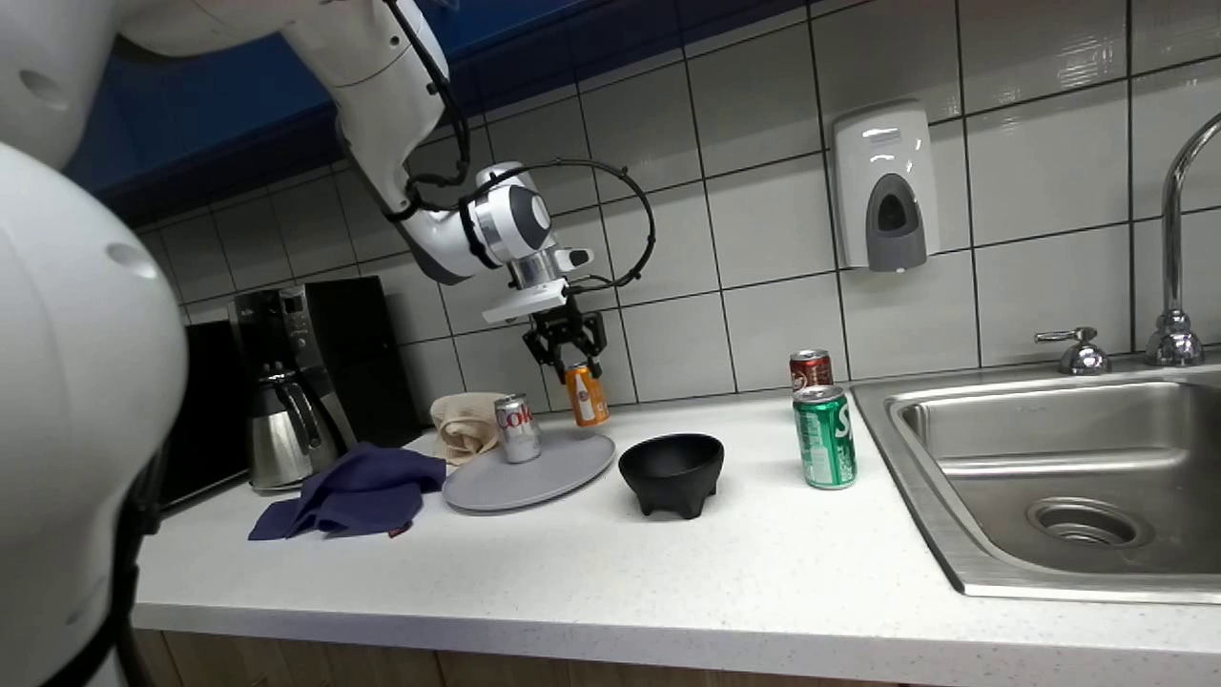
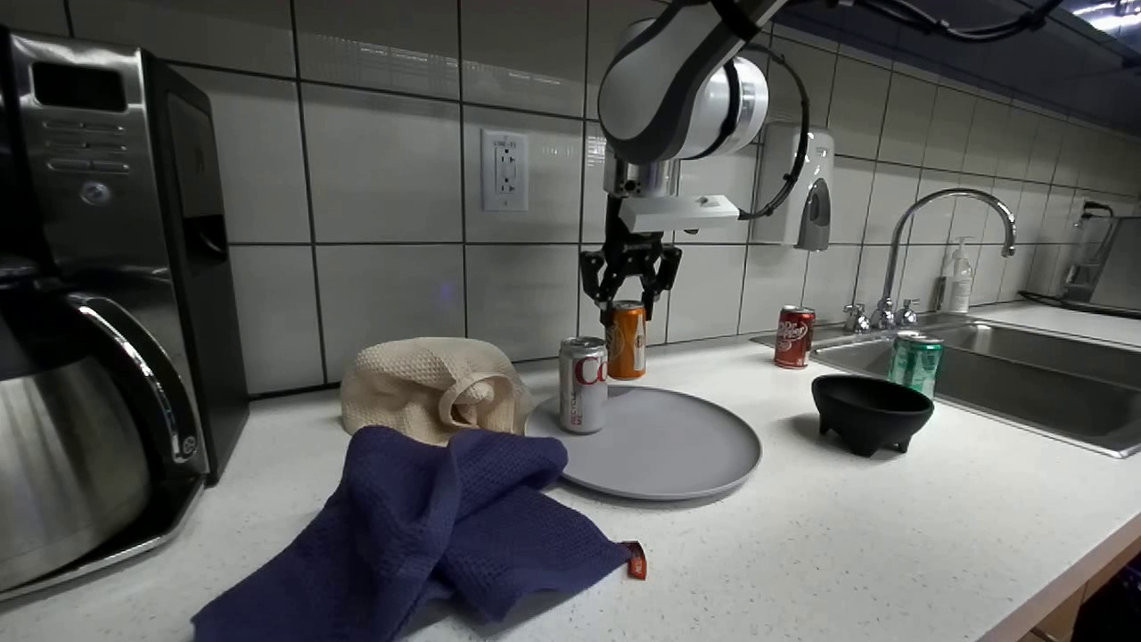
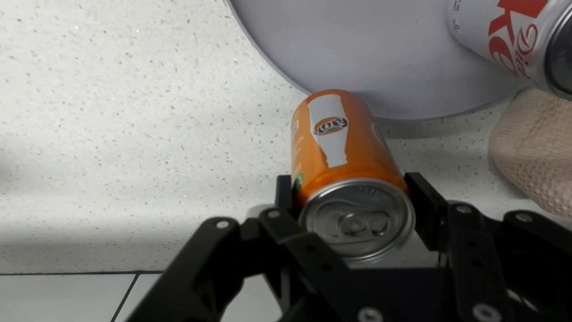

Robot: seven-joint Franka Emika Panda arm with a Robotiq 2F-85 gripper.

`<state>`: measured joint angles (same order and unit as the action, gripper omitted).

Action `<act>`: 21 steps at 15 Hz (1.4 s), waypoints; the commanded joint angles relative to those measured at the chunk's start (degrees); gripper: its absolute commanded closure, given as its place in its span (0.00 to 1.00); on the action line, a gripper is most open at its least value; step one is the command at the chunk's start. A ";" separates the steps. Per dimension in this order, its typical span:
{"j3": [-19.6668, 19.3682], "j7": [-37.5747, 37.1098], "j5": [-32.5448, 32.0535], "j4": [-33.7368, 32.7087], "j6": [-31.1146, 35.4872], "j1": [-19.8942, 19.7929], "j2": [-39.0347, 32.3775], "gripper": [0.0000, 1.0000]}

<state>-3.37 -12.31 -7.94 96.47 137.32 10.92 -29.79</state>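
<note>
An orange Fanta can point(image 3: 333, 134) is gripped near its top by my gripper point(image 3: 351, 192), with a black finger pressed against each side. In both exterior views the can point(image 2: 631, 348) hangs upright below the gripper point(image 2: 627, 315), behind the grey plate point(image 2: 669, 446); it looks slightly raised, though the gap under it is hard to judge. On the plate stands a silver Diet Coke can point(image 2: 584, 392), close to the orange one. The wrist view shows the orange can's base over the plate's edge, and the silver can point(image 3: 505, 36) at the upper right.
A beige cloth point(image 2: 428, 383) and a blue cloth point(image 2: 446, 526) lie beside the plate, near the coffee maker point(image 2: 116, 223). Toward the sink point(image 1: 1068, 477) are a black footed bowl point(image 1: 672, 468), a green can point(image 1: 826, 439) and a Dr Pepper can point(image 2: 793, 337). A tiled wall rises behind.
</note>
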 commanded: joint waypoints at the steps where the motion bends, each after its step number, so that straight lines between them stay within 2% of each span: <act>1: 0.40 -1.31 -1.32 5.23 2.07 0.00 3.95 0.62; 9: 0.22 -1.97 -3.13 11.21 4.19 0.82 8.13 0.62; 21: 1.40 -2.84 -2.78 11.87 3.20 1.10 8.45 0.62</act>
<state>-2.43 -12.96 -9.46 107.21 140.81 11.90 -23.23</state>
